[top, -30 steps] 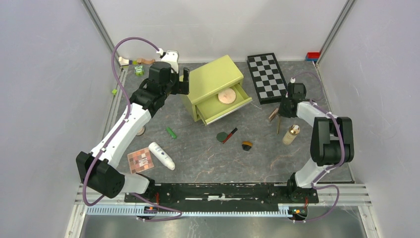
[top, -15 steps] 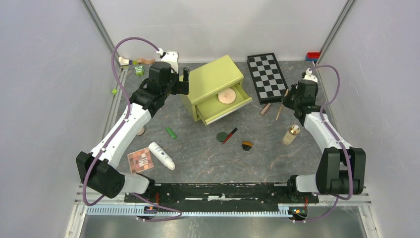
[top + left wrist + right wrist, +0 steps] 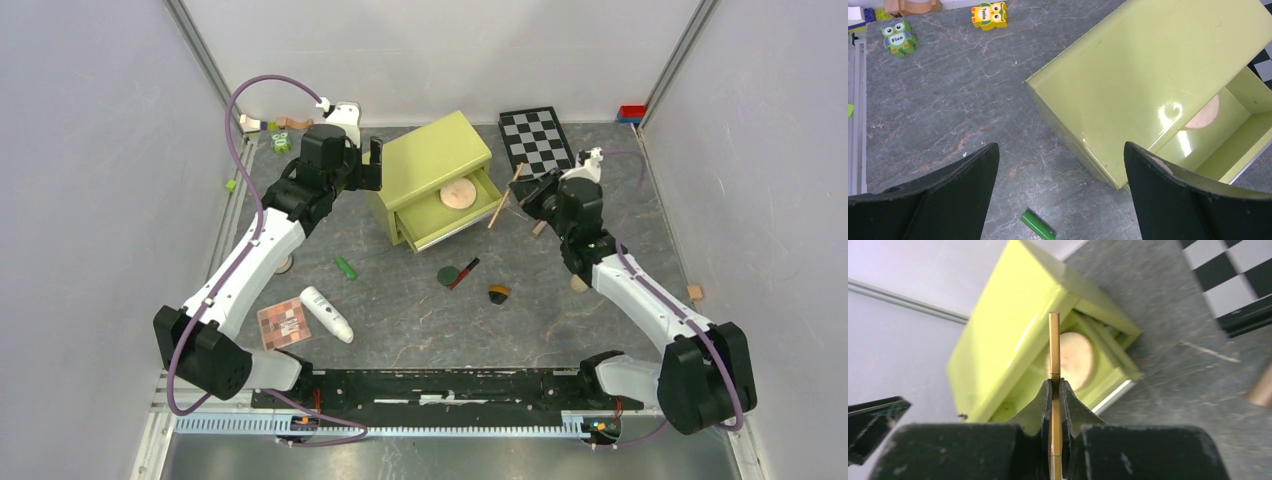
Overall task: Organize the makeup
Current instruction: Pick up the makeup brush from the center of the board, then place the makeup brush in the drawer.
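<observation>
Right gripper (image 3: pixel 1055 390) is clamped on a thin gold stick (image 3: pixel 1054 347), held just beside the open drawer (image 3: pixel 452 212) of the green cabinet (image 3: pixel 435 155) near the far edge; a round peach compact (image 3: pixel 460 194) lies in that drawer; left gripper (image 3: pixel 1060 146) gapes wide, holding nothing, above the cabinet's left side; green owl block (image 3: pixel 898 37) reads "Five", yellow owl block (image 3: pixel 990 15) "Twelve"; palette (image 3: pixel 284 324) and white tube (image 3: pixel 326 313) lie towards the near left corner, dark green disc (image 3: pixel 448 274) and red stick (image 3: pixel 465 272) mid-table; checkerboard (image 3: pixel 540 140) at the far right

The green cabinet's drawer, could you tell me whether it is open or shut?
Open: the drawer juts from the green cabinet, the round peach compact lying inside.
</observation>
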